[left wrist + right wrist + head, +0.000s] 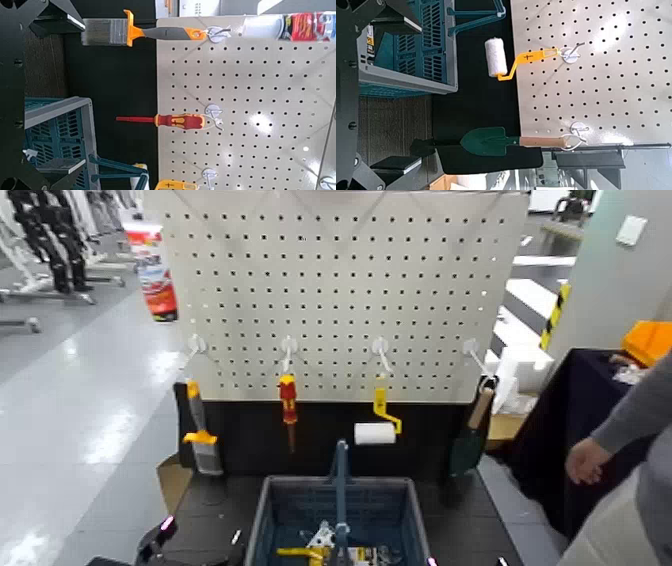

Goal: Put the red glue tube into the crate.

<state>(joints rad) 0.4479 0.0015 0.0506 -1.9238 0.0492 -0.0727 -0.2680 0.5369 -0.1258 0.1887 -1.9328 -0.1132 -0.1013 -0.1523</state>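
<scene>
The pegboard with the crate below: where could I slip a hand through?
The pegboard is bare above its hooks. Lower down, gaps lie between brush and screwdriver, and between roller and trowel. It's crowded inside the crate, around the handle's foot.

The left gripper (76,96) is held low at the left edge of the head view, its two dark fingers (59,20) spread wide apart. The right gripper (412,96) is held lower at the bottom edge, right of centre, where only its tips are shown; in its wrist view, its dark fingers (398,21) are likewise spread wide.
</scene>
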